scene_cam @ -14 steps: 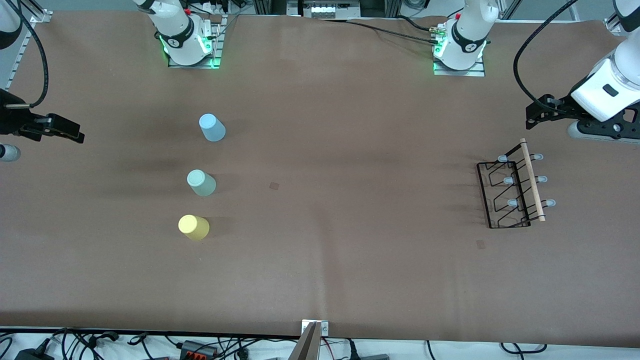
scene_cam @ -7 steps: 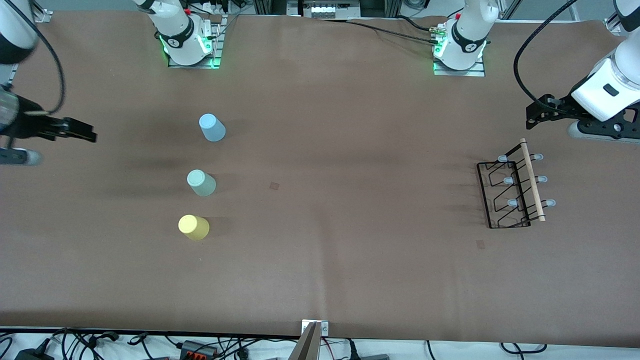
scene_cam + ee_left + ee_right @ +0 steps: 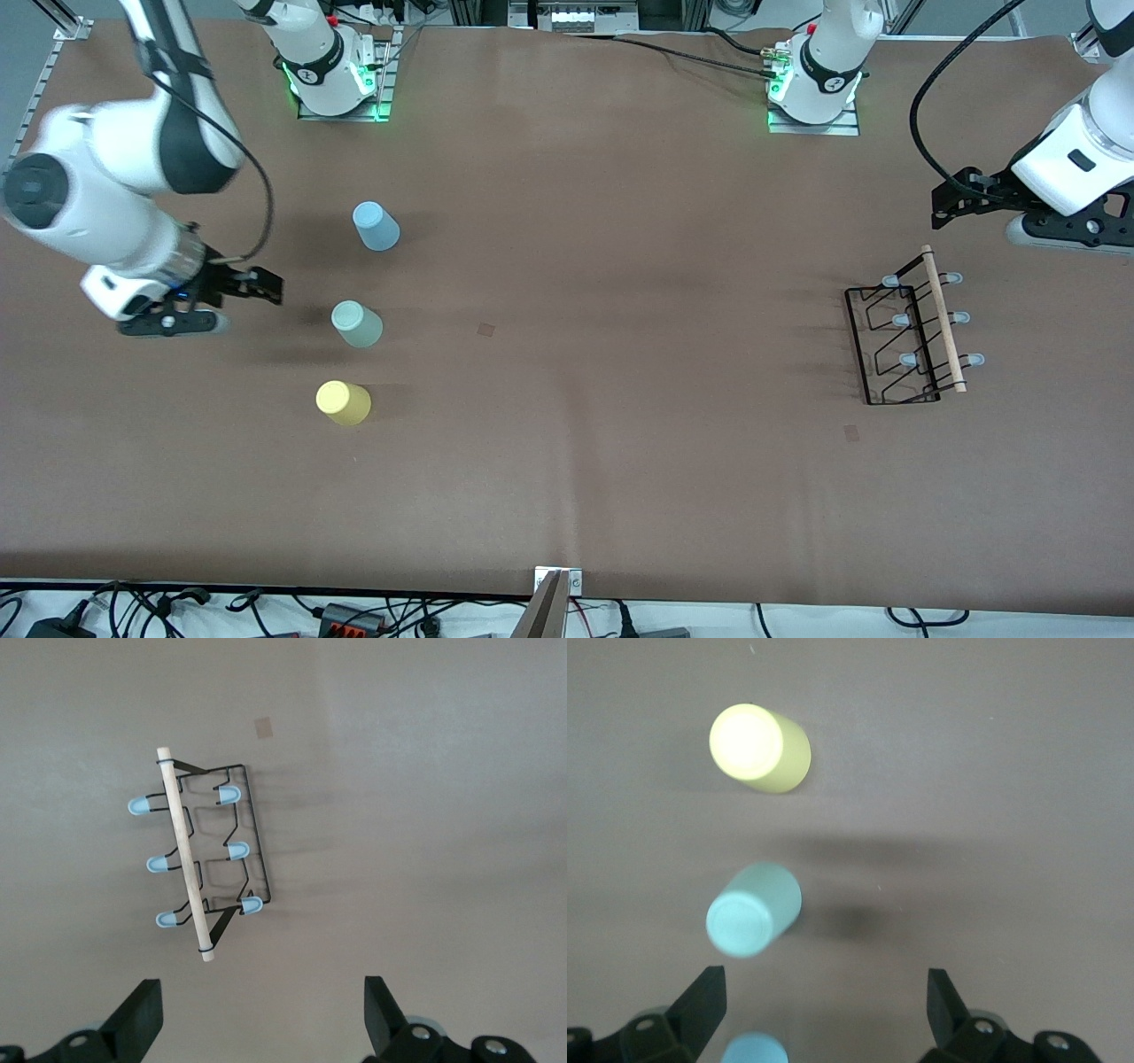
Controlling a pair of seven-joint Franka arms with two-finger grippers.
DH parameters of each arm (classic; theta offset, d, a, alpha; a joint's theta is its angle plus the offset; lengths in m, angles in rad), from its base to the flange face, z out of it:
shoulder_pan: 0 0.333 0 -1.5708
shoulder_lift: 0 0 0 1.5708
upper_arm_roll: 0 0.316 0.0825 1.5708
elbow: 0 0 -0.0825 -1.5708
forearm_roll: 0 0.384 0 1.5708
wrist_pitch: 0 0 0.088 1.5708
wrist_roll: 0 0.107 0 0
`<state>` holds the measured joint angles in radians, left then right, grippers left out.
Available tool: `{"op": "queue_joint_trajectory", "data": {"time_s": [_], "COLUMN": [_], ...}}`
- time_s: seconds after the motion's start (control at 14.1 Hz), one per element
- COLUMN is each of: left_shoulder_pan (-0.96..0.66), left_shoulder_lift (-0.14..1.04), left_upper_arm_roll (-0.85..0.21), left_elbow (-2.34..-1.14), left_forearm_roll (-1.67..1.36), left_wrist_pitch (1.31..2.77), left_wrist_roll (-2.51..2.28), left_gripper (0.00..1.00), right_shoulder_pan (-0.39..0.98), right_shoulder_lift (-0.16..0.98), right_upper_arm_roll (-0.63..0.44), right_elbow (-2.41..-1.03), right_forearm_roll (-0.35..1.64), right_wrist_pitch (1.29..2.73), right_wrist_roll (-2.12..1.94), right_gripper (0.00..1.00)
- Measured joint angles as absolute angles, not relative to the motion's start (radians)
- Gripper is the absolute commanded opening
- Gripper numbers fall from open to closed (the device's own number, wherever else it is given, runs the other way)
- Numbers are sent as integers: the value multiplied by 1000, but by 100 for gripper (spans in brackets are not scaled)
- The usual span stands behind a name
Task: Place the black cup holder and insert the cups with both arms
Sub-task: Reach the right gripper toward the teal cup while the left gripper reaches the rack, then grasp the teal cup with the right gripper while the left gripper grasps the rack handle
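Observation:
The black cup holder (image 3: 912, 337) with its wooden rod handle lies on the table at the left arm's end; it also shows in the left wrist view (image 3: 199, 850). My left gripper (image 3: 944, 202) is open and empty in the air, beside the holder toward the robots' bases. Three cups stand upside down at the right arm's end: light blue (image 3: 376, 226), mint green (image 3: 356, 323), yellow (image 3: 343, 402). My right gripper (image 3: 262, 287) is open and empty beside the mint cup. The right wrist view shows the yellow cup (image 3: 758, 747), the mint cup (image 3: 751, 911) and the blue cup (image 3: 753, 1049).
The brown table (image 3: 602, 443) has two small dark square marks, one at the middle (image 3: 485, 330) and one by the holder (image 3: 851, 432). Cables and plugs lie along the table's edge nearest the camera.
My right arm has swung in from the table's end toward the cups, and its gripper now sits beside the mint cup. The left arm, cups and holder have not moved.

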<state>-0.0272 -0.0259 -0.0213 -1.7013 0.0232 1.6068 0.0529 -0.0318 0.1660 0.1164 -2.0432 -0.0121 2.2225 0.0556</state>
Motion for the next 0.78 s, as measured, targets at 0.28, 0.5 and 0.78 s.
{"op": "queue_joint_trajectory", "data": {"time_s": [0.28,0.5,0.78], "left_shoulder_pan": [-27,-21,9], "left_shoulder_lift": [-7,38,109], "left_upper_arm_roll": [-21,-10,0], "left_elbow": [-1698,-1696,-1695], "left_forearm_roll": [24,24,50], "left_wrist_pitch": [1549,1515,1522], "left_wrist_roll": [53,53,54], "left_gripper": [100,100,100], "right_shoulder_pan": [-4,21,50], "right_shoulder_lift": [185,232,299], "right_upper_arm_roll": [119,124,127], "right_elbow": [-2191,-2205,-2206], "right_forearm_roll": [-12,-12,-12], "right_wrist_pitch": [2469,2545,2619], "right_wrist_roll": [143,167,185], "right_gripper": [100,100,100]}}
